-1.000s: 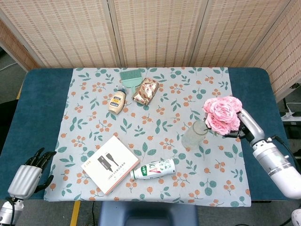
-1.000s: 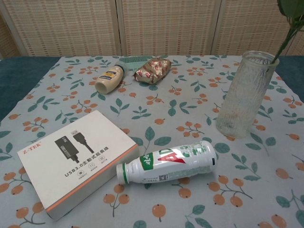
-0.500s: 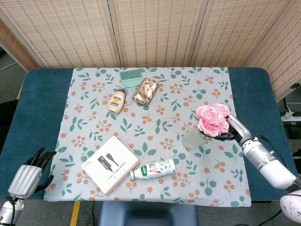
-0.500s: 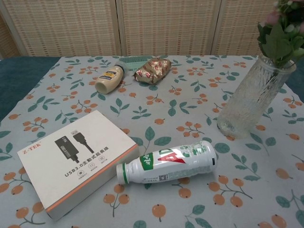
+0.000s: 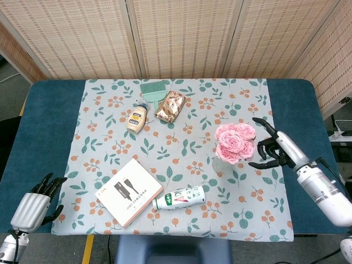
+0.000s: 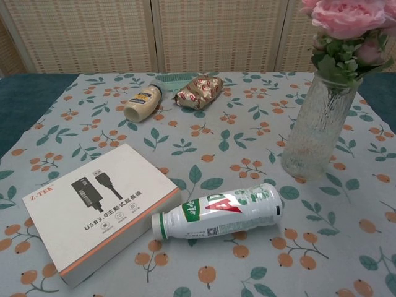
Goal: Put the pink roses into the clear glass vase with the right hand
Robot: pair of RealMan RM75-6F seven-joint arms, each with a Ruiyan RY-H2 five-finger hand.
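The pink roses (image 5: 234, 142) stand in the clear glass vase (image 6: 318, 128), their blooms (image 6: 350, 18) and green leaves above its rim. From the head view the flowers hide most of the vase (image 5: 220, 164). My right hand (image 5: 273, 149) hovers just right of the bouquet, fingers spread, holding nothing and apart from the flowers. My left hand (image 5: 37, 202) hovers over the table's near left corner with nothing in it. The chest view shows neither hand.
A white box (image 5: 128, 191) and a lying green-and-white bottle (image 5: 179, 198) sit in front of the vase. A yellow squeeze bottle (image 5: 137, 118), a green brush (image 5: 152, 91) and a shiny snack pack (image 5: 170, 105) lie at the far side.
The roses dropped down into the vase and shifted left. My right hand let go of them, opened its fingers and drew back to the right. The left hand stayed put.
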